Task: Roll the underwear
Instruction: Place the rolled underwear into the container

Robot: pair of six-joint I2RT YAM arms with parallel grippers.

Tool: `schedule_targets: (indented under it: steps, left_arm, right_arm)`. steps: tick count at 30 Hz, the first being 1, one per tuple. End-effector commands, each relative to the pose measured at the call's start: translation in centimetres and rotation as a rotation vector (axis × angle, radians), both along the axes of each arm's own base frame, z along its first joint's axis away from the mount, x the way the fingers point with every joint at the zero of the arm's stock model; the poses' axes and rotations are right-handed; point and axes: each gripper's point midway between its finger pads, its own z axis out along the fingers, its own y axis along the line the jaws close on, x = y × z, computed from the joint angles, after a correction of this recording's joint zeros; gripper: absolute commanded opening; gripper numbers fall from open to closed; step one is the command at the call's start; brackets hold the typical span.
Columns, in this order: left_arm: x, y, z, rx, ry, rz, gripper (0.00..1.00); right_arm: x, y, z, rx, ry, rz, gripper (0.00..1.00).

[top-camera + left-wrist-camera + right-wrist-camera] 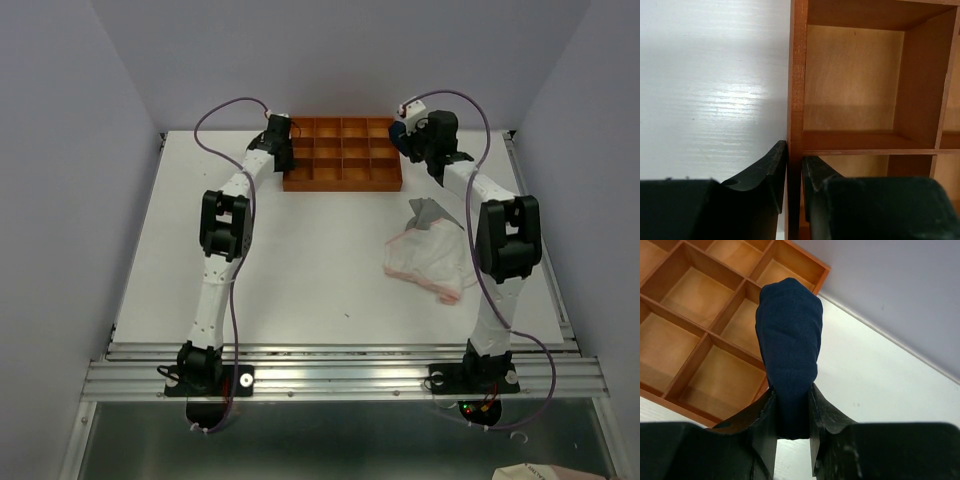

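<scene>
My right gripper (792, 396) is shut on the navy blue underwear (789, 340), rolled into a tight bundle. It holds the roll above the right end of the orange wooden compartment tray (710, 335); from above the roll (398, 131) shows at the tray's (343, 183) far right corner. My left gripper (794, 161) is shut on the tray's left outer wall (797, 75), one finger on each side; it also shows in the top view (283, 152). The pale pink-white underwear (425, 262) lies spread on the table at the right. The grey underwear (430, 212) lies crumpled just behind it.
The tray has several square compartments, all bare in these views. The white table (300, 270) has raised rails at its edges. Grey-lilac walls enclose the back and both sides. The right arm's elbow (510, 235) stands over the right side of the pink-white garment.
</scene>
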Motion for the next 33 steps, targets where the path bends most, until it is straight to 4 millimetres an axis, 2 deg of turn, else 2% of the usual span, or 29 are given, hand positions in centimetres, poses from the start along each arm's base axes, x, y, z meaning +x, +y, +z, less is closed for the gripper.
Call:
schedule_targets:
  steps: [1,6,8,10,12,13,17,19,20,21,27,32,33]
  left_arm:
    - [2.6,-1.3,4.1,-0.06,-0.141,-0.01,0.26]
    - [2.6,-0.5,3.6,-0.035,-0.137,0.029,0.2]
    - [2.6,-0.4,3.6,-0.032,-0.136,0.032,0.19]
    - [2.6,-0.1,3.6,-0.026,-0.137,0.045,0.13]
    - [2.7,0.0,3.8,-0.022,-0.145,0.054,0.08]
    - [2.7,0.1,3.9,-0.022,-0.145,0.056,0.06]
    - [2.8,0.0,4.4,-0.035,-0.153,0.066,0.02]
    - [2.8,0.1,4.5,-0.036,-0.159,0.066,0.01]
    - [2.8,0.1,4.4,-0.036,-0.16,0.066,0.01]
    - [2.9,0.2,4.6,-0.034,-0.165,0.063,0.01]
    - [3.1,0.4,4.7,-0.03,-0.173,0.06,0.01]
    - [3.1,0.9,4.3,-0.034,-0.161,0.07,0.0]
    - [3.1,0.8,4.3,-0.037,-0.161,0.069,0.0]
  right_arm:
    - [1.2,0.2,0.9,-0.078,-0.053,0.074,0.01]
    - [1.7,0.1,1.1,-0.135,-0.092,0.103,0.01]
    - [2.1,-0.5,0.7,-0.178,-0.111,0.084,0.01]
    - [2.5,-0.4,0.6,-0.232,-0.141,0.085,0.01]
    - [2.7,0.4,0.3,-0.281,-0.159,0.081,0.01]
    - [2.8,0.2,0.3,-0.287,-0.163,0.074,0.01]
    - [2.6,1.8,-0.6,-0.295,-0.154,0.109,0.01]
    - [2.4,3.2,-1.4,-0.325,-0.164,0.139,0.01]
    - [2.6,2.9,-1.5,-0.344,-0.17,0.127,0.01]
    - [2.5,3.6,-2.1,-0.359,-0.167,0.141,0.01]
    - [2.2,4.0,-4.3,-0.399,-0.123,0.173,0.01]
    - [1.0,4.6,-6.6,-0.411,-0.046,0.255,0.01]
    - [0.4,4.8,-7.5,-0.409,-0.01,0.279,0.01]
